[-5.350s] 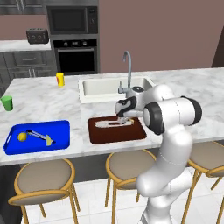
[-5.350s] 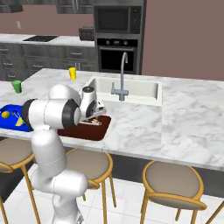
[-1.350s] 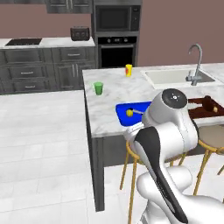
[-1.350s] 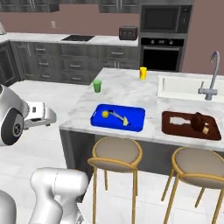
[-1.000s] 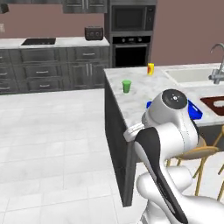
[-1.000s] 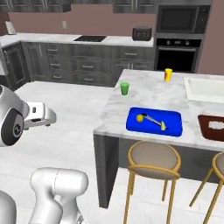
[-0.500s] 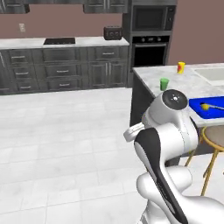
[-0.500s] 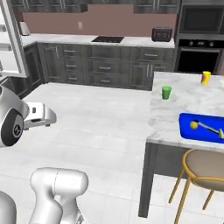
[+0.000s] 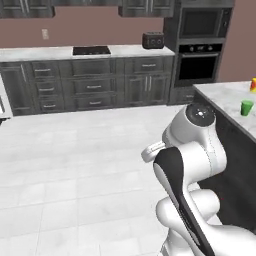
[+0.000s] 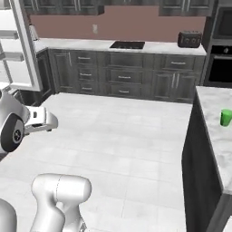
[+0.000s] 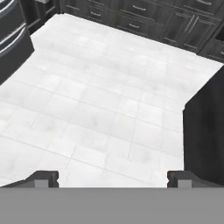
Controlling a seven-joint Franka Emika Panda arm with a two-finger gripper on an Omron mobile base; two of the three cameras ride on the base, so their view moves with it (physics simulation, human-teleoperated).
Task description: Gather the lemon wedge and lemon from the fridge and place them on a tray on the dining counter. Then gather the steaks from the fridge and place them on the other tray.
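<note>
My gripper [image 11: 113,179] is open, its two dark fingertips [image 11: 42,178] set wide apart over bare white floor tiles with nothing between them. The arm [image 9: 196,142] is folded close to the base. The fridge [image 10: 19,47] stands at the far left of the right base view, its white door open. One corner of the dining counter [image 10: 216,136] reaches in from the right, and the same counter [image 9: 225,94] shows in the left base view. The lemon, the lemon wedge, the steaks and both trays are out of view.
A green cup [image 10: 225,117] stands on the counter corner, the same green cup [image 9: 247,107] beside a yellow object [image 9: 253,84]. Dark cabinets [image 9: 90,82] with a cooktop, a toaster [image 9: 153,40] and a wall oven [image 9: 199,62] line the back wall. White tiled floor [image 10: 113,131] lies between.
The whole picture has swung left with the base: the counter has slid off to the right with the blue tray, and the open fridge has come in at the left. My jaws stay open.
</note>
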